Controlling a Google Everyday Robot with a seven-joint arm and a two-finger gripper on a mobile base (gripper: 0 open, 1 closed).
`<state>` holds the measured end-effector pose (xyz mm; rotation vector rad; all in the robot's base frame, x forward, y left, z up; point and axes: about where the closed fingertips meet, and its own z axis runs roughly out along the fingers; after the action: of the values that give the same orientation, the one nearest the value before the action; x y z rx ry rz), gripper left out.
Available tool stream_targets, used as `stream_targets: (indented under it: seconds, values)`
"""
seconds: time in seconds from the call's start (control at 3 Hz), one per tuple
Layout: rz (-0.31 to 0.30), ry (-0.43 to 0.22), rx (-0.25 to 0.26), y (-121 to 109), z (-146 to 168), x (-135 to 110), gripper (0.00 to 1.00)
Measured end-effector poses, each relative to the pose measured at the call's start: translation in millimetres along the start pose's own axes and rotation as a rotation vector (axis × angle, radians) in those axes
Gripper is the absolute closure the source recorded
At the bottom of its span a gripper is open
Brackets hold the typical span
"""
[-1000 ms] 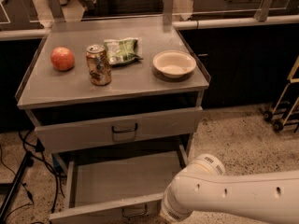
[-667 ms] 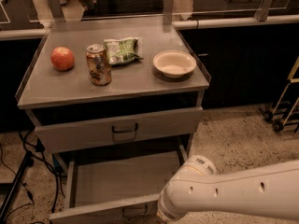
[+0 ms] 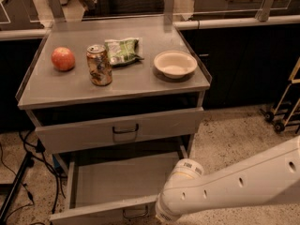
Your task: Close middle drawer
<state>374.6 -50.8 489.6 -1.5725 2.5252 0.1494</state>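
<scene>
middle drawer (image 3: pixel 93 213) is found pulled far out of the grey cabinet (image 3: pixel 140 84), with its low front panel at the bottom edge of the view and its small dark handle (image 3: pixel 136 213) just left of the white arm (image 3: pixel 234 182). the arm is reached in from the right, and its rounded wrist end (image 3: pixel 180 198) is set just above the right part of that front panel. the gripper is carried beyond the wrist, near the bottom edge of the view, and it cannot be told whether it is spread or pressed together. the step in hand is judged to be the push that sends the drawer home. it would be done best with contact made flat on the front panel, near the handle and not at the right corner, so that the drawer is not skewed on its runners. the push should be kept level, aimed straight at the cabinet, and slowed near the end. the drawer above (image 3: pixel 119 130) is seen slightly open and should not be struck by the wrist. the apple (image 3: pixel 63 58), can (image 3: pixel 99 64), snack bag (image 3: pixel 123 50) and bowl (image 3: pixel 176 63) on top could be shaken by a hard slam.
</scene>
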Motion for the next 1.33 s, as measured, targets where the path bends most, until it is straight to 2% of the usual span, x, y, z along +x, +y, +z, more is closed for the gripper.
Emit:
stream_targets:
  seconds: [0.67, 1.33]
  values:
    - [0.013, 0.027, 0.022, -19, 31, -7, 1.00]
    - [0.019, 0.052, 0.024, -17, 59, -13, 1.00]
